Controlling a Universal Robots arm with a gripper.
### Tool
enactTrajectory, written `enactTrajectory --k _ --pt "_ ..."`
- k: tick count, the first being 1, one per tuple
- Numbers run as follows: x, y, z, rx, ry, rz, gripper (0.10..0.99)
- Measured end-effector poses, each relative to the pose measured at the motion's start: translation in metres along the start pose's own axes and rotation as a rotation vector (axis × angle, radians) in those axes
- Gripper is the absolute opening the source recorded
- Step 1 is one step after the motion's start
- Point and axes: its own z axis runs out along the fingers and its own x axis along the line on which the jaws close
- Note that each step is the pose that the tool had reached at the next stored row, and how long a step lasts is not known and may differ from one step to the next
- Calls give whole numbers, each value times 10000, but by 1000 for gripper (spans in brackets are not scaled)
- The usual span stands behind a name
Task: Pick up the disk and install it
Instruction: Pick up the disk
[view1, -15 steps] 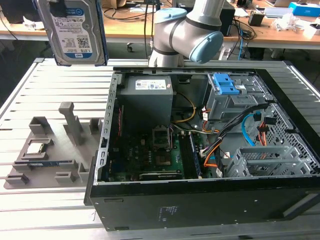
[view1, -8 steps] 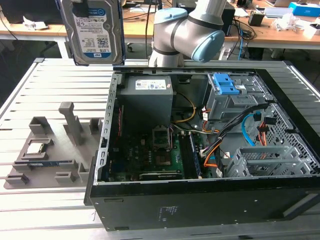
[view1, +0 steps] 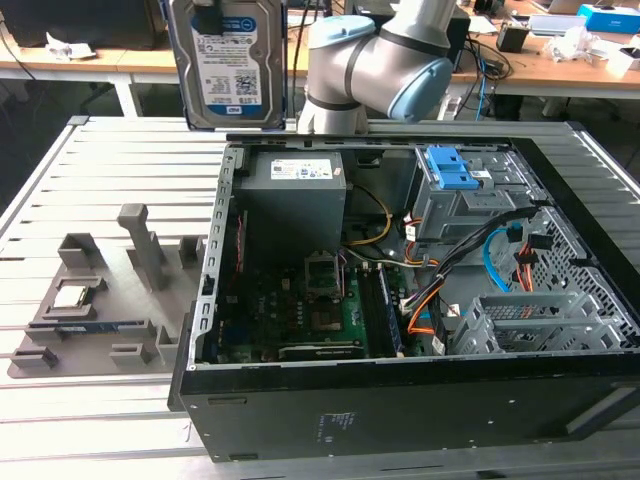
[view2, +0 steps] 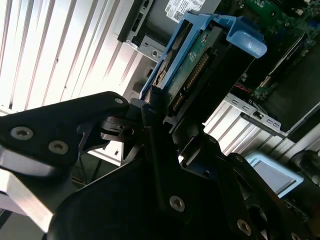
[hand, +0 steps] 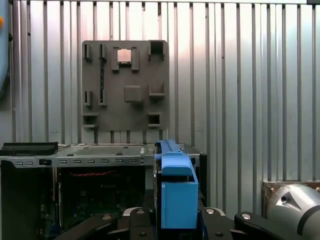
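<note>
The disk hangs upright high above the table, behind the far left corner of the open computer case in the exterior view. Its white-and-blue label faces the camera. In the second wrist view my gripper is shut on the disk, with black fingers pressing its blue bracket rails; the green circuit board side shows. The first wrist view looks straight down, with the disk's blue bracket held edge-on between the gripper's black parts, above the case's rim.
Inside the case are a grey drive bay with a blue latch, a power supply, loose cables and an empty metal cage. A grey fixture plate holding a small silver chip lies on the slatted table.
</note>
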Motion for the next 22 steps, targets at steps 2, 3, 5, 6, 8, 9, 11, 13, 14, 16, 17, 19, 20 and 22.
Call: enactTrajectory --k 2,3,5,6,8,9,11,13,14,16,17,19,20,22 --pt "-4 -86 0 1 0 -2 365" --pt "-8 -149 -1 1 -1 0 365" --pt "-15 -277 -2 1 -1 -1 365" --pt "-17 -317 -3 0 0 0 365" --pt "-22 -424 -4 1 0 -1 365" --pt "-24 -467 -4 1 0 0 365" --pt "-29 -571 -6 1 0 -1 365" --pt "-35 -694 -6 1 0 -1 365" --pt "-36 -730 -7 1 -1 1 365" --pt "-39 -803 -8 1 0 -3 365" --pt "-44 -918 -9 1 0 -3 365" --pt "-48 -1004 -10 1 0 -1 365" --pt "-50 -1052 -10 1 0 -3 365" --pt "-54 -1132 -11 1 0 0 365"
